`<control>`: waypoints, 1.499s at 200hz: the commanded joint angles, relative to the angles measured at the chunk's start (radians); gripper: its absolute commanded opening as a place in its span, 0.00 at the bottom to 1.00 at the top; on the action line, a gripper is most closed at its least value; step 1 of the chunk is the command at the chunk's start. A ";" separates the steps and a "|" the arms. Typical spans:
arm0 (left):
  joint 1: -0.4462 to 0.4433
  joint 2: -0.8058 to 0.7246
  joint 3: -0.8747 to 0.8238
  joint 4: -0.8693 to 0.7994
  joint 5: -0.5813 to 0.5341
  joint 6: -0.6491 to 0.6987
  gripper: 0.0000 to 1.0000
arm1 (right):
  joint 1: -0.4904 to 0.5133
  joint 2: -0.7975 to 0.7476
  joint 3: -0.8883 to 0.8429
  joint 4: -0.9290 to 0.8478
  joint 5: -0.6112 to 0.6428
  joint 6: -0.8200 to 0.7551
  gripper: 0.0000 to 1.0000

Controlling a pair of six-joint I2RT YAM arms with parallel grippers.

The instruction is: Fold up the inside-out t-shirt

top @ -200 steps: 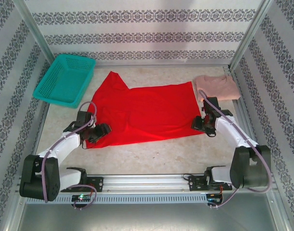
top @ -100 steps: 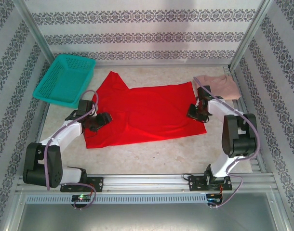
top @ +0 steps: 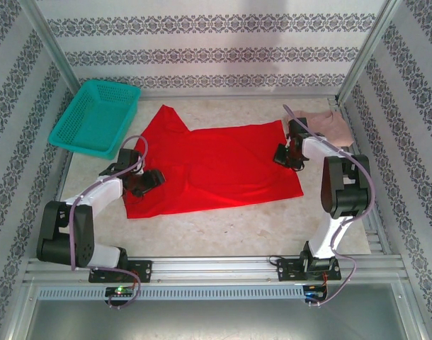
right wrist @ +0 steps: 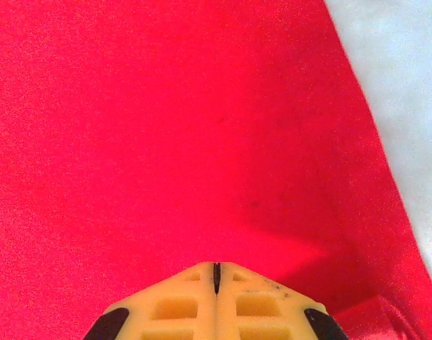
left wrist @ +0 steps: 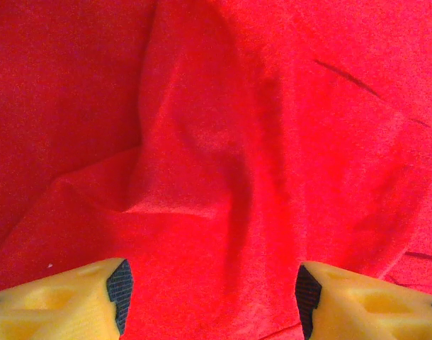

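The inside-out t-shirt (top: 216, 166) lies spread flat and bright red across the middle of the table. My left gripper (top: 151, 178) hovers over its left part, near the sleeve. In the left wrist view the left gripper (left wrist: 210, 287) is open, its yellow fingers (left wrist: 81, 301) wide apart above rumpled red cloth (left wrist: 223, 142). My right gripper (top: 281, 154) sits at the shirt's right edge. In the right wrist view the right gripper (right wrist: 216, 268) is shut, fingers pressed together over smooth red cloth (right wrist: 166, 127), and I see no cloth between the tips.
A teal basket (top: 95, 117) stands at the far left. A folded pale pink shirt (top: 329, 126) lies at the far right, just behind the right gripper. Bare pale table (right wrist: 400, 71) shows beside the shirt's right edge. Patterned walls close in three sides.
My right gripper has moved away from me along the shirt's right edge and its jaws have closed. The left gripper has shifted slightly farther over the shirt, still open.
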 commanded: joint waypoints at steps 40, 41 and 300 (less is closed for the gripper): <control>-0.010 -0.031 -0.010 0.020 -0.025 0.019 0.64 | -0.012 -0.134 -0.108 -0.075 0.026 -0.063 0.34; -0.010 -0.031 -0.009 0.020 -0.025 0.018 0.64 | -0.012 -0.134 -0.109 -0.077 0.028 -0.064 0.34; -0.024 -0.084 0.045 0.023 -0.017 0.028 0.65 | -0.008 -0.230 -0.213 -0.089 0.054 -0.086 0.46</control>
